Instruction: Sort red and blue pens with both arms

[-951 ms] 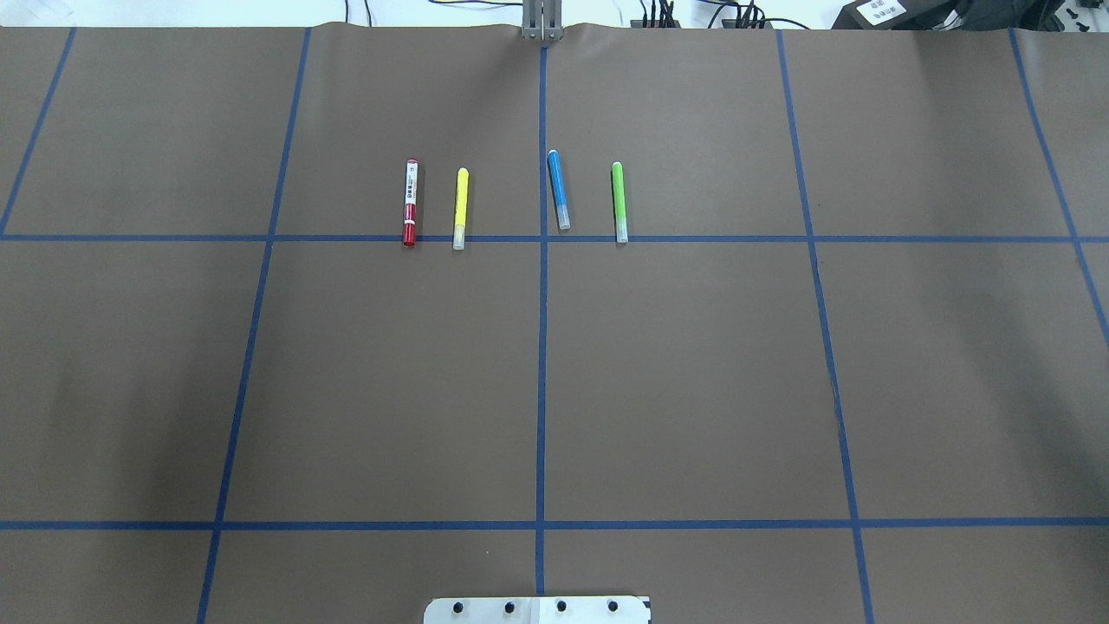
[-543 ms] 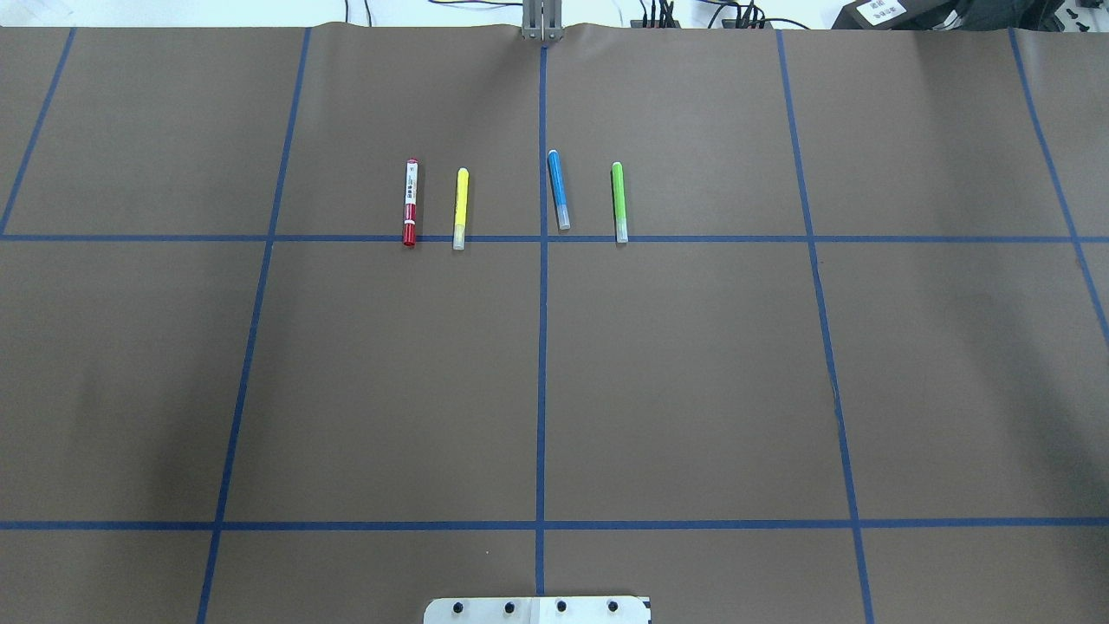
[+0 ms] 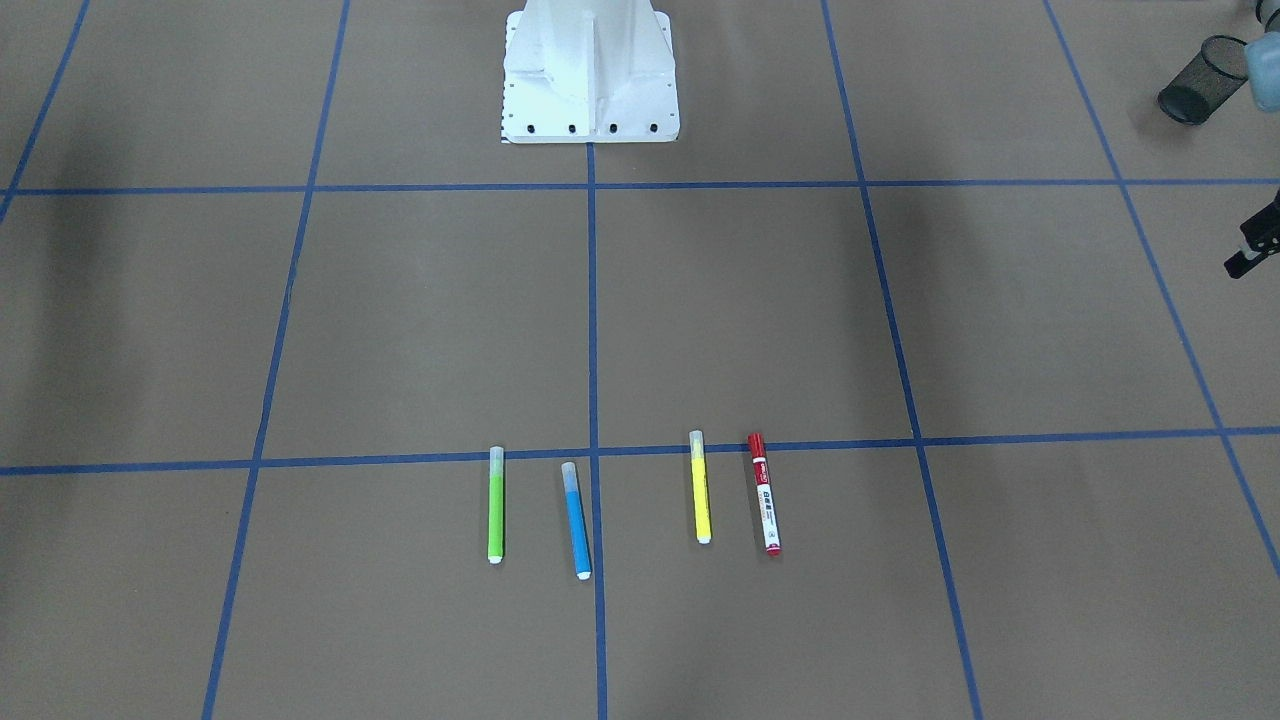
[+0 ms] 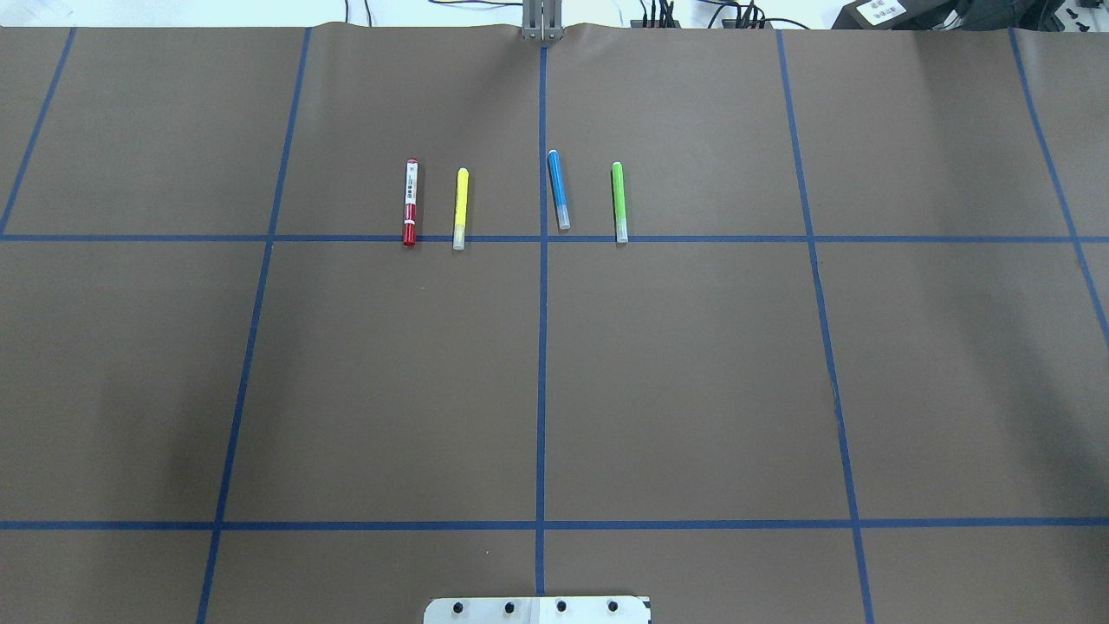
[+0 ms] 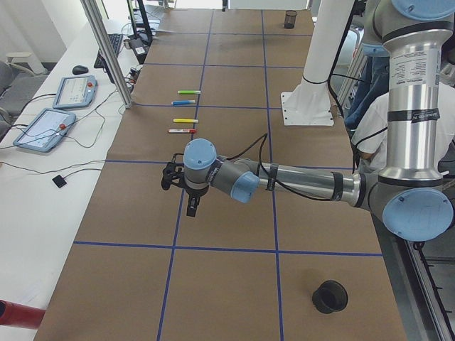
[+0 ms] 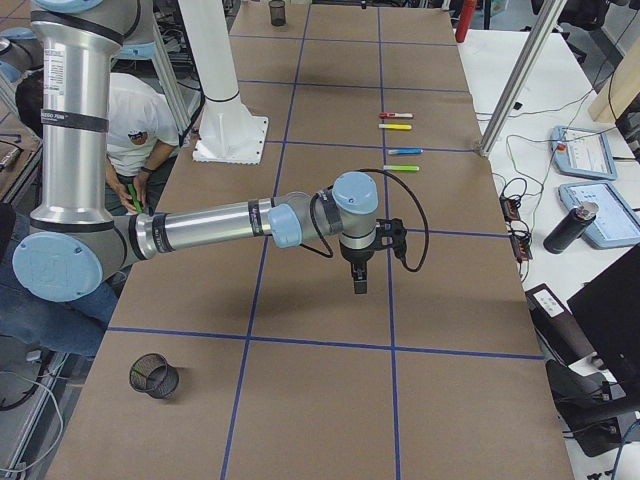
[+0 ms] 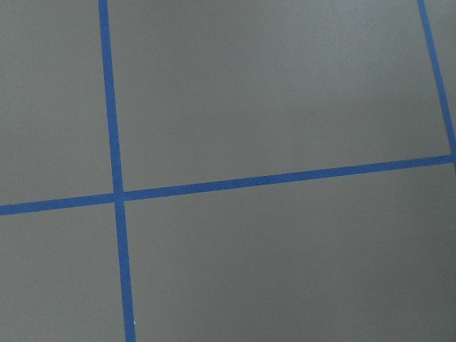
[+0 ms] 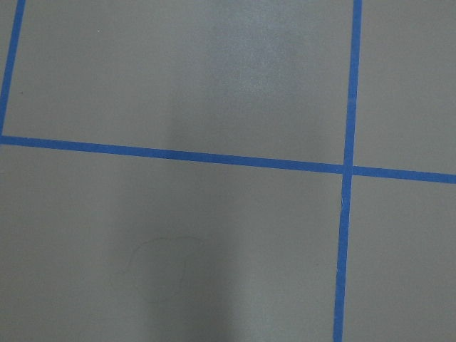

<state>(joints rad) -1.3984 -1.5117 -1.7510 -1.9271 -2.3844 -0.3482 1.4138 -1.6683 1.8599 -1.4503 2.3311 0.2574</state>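
The red pen with its white printed barrel lies on the brown paper just left of the centre tape line. The blue pen lies just right of that line. Both show again in the front-facing view, red pen and blue pen. My left gripper hangs over the paper well short of the pens, and only a black part of it shows at the front-facing view's right edge. My right gripper hangs likewise on the other side. I cannot tell whether either is open or shut. The wrist views show only paper and tape.
A yellow marker lies beside the red pen and a green marker beside the blue one. Black mesh cups stand near the table ends. The white robot base is central. A person crouches behind it.
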